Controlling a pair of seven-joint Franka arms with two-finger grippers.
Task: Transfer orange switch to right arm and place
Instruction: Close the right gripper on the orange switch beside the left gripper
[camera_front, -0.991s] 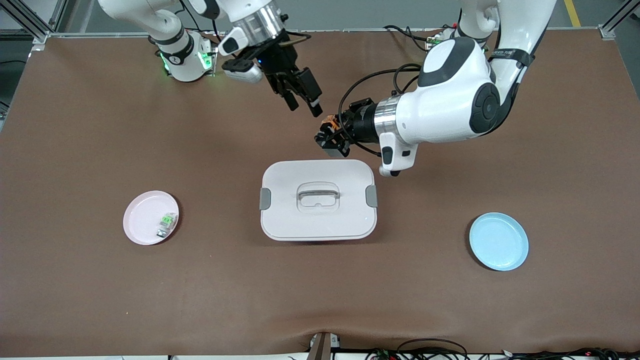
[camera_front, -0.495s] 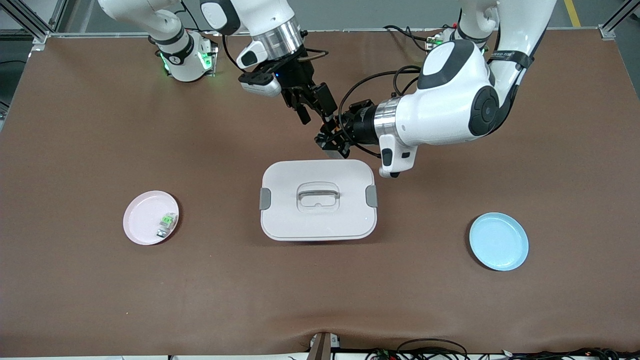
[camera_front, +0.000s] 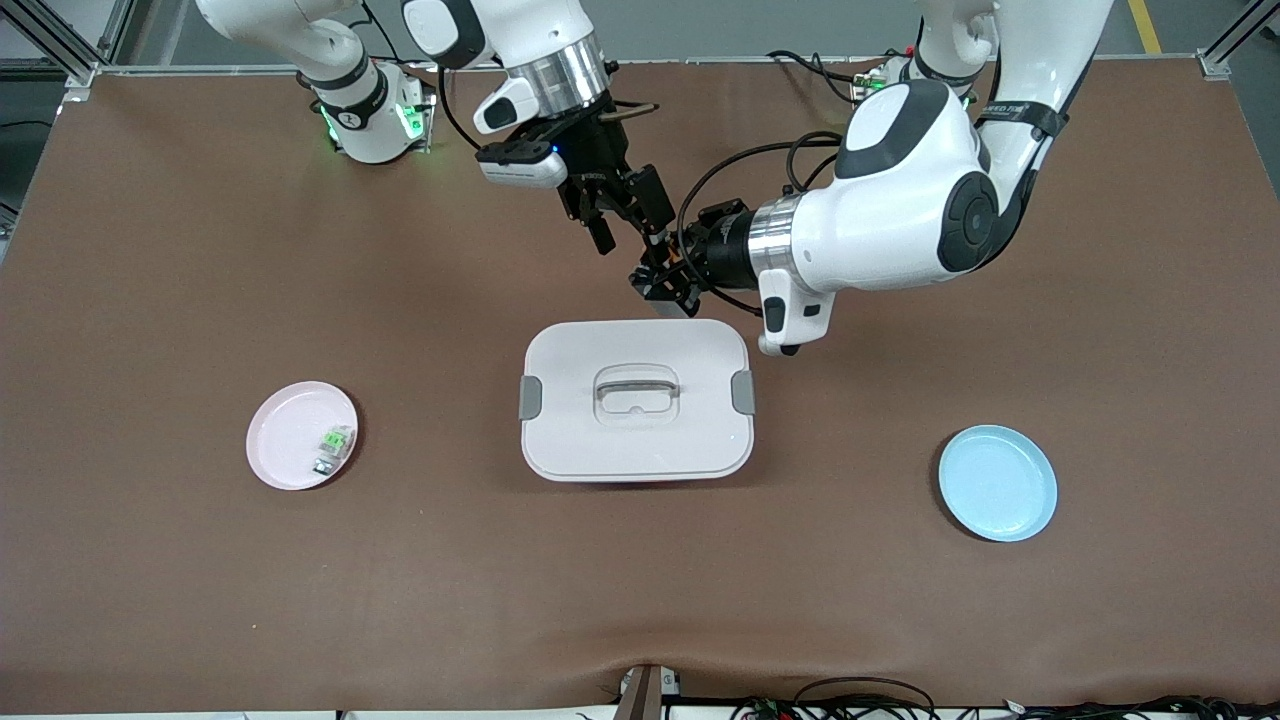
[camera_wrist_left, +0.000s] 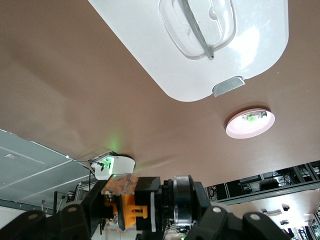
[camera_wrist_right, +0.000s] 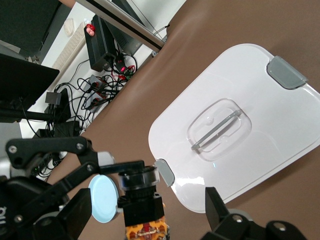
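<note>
The orange switch (camera_front: 670, 260) is held in the air by my left gripper (camera_front: 663, 277), which is shut on its black-and-orange body. They hang over the brown table beside the white box's edge that faces the robots' bases. In the left wrist view the switch (camera_wrist_left: 131, 206) lies crosswise in the left gripper (camera_wrist_left: 145, 217). My right gripper (camera_front: 630, 226) is open, one finger on each side of the switch. In the right wrist view the switch (camera_wrist_right: 143, 202) stands apart from both fingers of the right gripper (camera_wrist_right: 147, 215).
A white lidded box (camera_front: 560, 440) with a clear handle sits mid-table. A pink plate (camera_front: 280, 445) carrying a small green-and-white part (camera_front: 336, 440) lies toward the right arm's end. A light blue plate (camera_front: 997, 483) lies toward the left arm's end.
My right gripper came down toward the left gripper, and its open fingers now straddle the switch. The left gripper kept its hold and hardly moved.
</note>
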